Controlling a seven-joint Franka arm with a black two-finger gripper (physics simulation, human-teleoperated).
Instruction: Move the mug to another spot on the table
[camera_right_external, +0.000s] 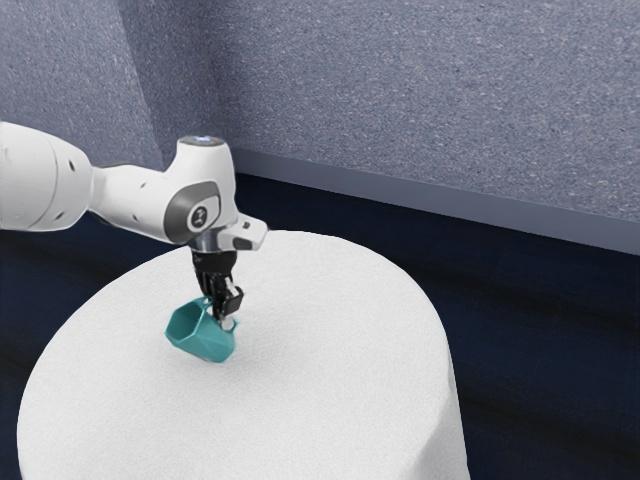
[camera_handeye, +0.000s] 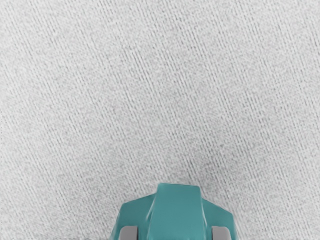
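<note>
Round white surface (camera_right_external: 340, 400) up front. Teal mug (camera_right_external: 198, 338) over its part twd the exterior view's left, tilted; can't tell if it touches the top. Tool (camera_right_external: 228, 303) comes down from above, clamped on mug's upper side by the handle. Wrist view: mug just under hand. Grey wall (camera_right_external: 450, 90) behind.

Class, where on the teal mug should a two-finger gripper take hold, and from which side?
By the handle, from above. The mug is tilted, and its handle seems turned up toward the gripper. The handle is a narrow bar, easily pinched.
</note>
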